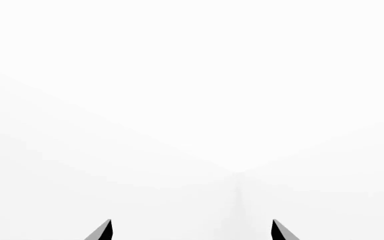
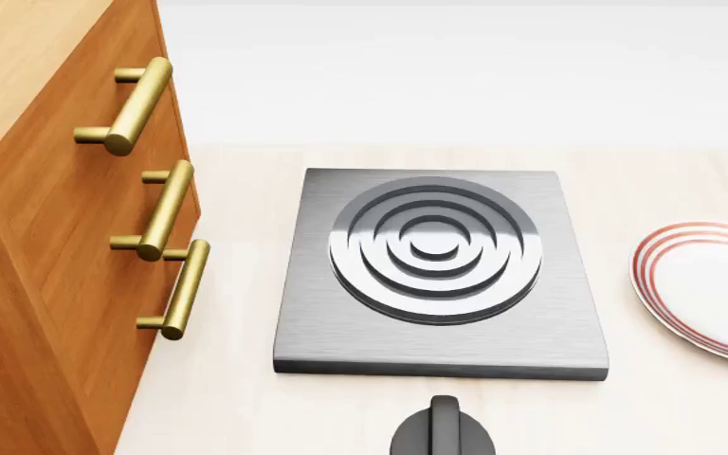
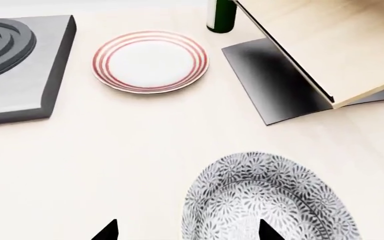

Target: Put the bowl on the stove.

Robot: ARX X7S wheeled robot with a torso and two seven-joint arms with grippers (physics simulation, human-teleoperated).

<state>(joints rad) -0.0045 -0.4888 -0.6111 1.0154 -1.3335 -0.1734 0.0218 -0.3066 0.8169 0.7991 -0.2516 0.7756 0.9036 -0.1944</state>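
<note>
The bowl, white with a fine grey-blue floral pattern, stands on the pale counter in the right wrist view. My right gripper is open, and its two dark fingertips straddle the bowl's left rim: one tip is over the bowl's inside, the other over bare counter. The stove, a dark-grey brushed-metal slab with a ringed burner, lies in the middle of the head view with nothing on it; its corner also shows as the stove. My left gripper is open before a blank white background. Neither gripper appears in the head view.
A white plate with red rings lies right of the stove, between stove and bowl as the plate. A black knob sits in front of the stove. Wooden drawers with brass handles stand at the left. A green bottle and a slanted wooden panel stand beyond the bowl.
</note>
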